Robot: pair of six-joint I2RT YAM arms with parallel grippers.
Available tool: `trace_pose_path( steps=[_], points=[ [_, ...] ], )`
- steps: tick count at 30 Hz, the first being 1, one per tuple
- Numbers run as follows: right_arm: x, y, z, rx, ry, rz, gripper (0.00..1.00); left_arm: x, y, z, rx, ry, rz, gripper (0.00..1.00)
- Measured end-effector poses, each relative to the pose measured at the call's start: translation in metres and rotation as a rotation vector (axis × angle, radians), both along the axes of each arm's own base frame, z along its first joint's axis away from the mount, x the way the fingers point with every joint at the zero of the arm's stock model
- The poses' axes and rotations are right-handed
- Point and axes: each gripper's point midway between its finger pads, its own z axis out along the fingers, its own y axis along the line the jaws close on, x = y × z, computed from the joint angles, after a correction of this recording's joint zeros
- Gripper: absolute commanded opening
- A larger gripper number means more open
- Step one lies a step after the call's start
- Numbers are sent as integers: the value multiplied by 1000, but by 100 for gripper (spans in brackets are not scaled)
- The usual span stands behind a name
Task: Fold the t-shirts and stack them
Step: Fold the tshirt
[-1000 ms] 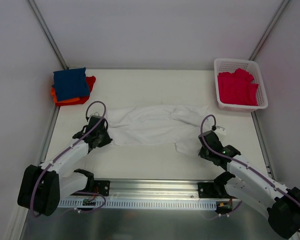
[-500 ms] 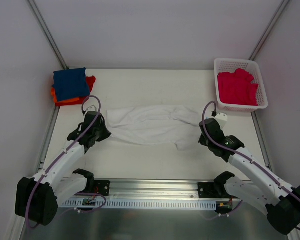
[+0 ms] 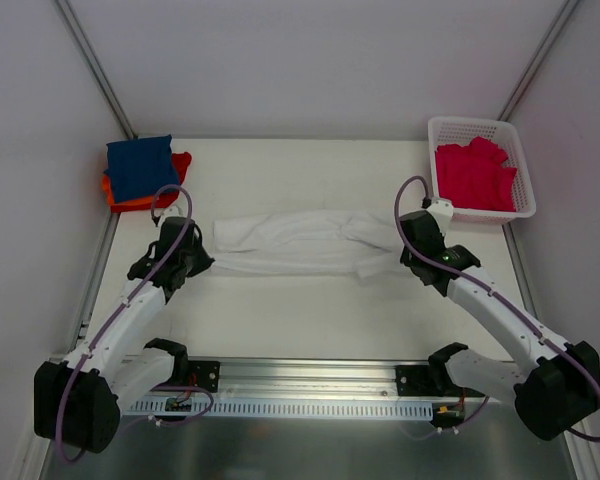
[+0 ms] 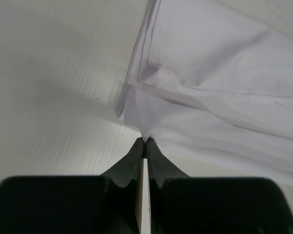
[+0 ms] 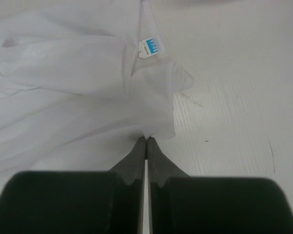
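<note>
The white t-shirt (image 3: 300, 242) lies across the middle of the table as a long, narrow, wrinkled band. My left gripper (image 3: 202, 262) is shut on its left end; the left wrist view shows white cloth (image 4: 210, 87) pinched at the tips (image 4: 145, 141). My right gripper (image 3: 406, 236) is shut on its right end, near the small blue neck label (image 5: 150, 47); the white shirt (image 5: 78, 78) covers the left part of that view. A navy t-shirt (image 3: 140, 166) lies folded on an orange-red one (image 3: 180, 168) at the back left. A crimson-pink t-shirt (image 3: 474, 176) sits in the basket.
The white lattice basket (image 3: 444, 128) stands at the back right corner. Walls enclose the table on the left, back and right. The arm bases and a metal rail (image 3: 310, 385) run along the near edge.
Both grippers have moved away from me, carrying the near edge of the white shirt toward the back. The shirt has become a narrower band.
</note>
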Motion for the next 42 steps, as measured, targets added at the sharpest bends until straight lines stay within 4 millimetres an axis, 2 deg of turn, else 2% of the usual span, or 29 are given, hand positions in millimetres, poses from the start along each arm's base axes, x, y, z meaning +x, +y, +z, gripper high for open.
trace_pose_path(
  steps=[8, 19, 26, 30, 35, 42],
  points=[
    [34, -9, 7, -44, -10, -20, 0, 18, 8, 11, 21, -8, 41, 0],
    [93, -7, 16, -64, -26, -9, 0, 36, 6, -1, 38, 30, 49, 0],
    [125, -2, 10, -67, -12, 6, 0, 49, 11, -8, 57, 50, 74, 0],
    [137, 1, 0, -66, 6, 14, 0, 60, 12, -12, 71, 59, 84, 0],
    [143, 2, -16, -77, 42, 13, 0, 73, 10, -19, 81, 75, 89, 0],
    [153, 2, -27, -80, 66, 9, 0, 90, 15, -26, 99, 89, 114, 0]
  ],
)
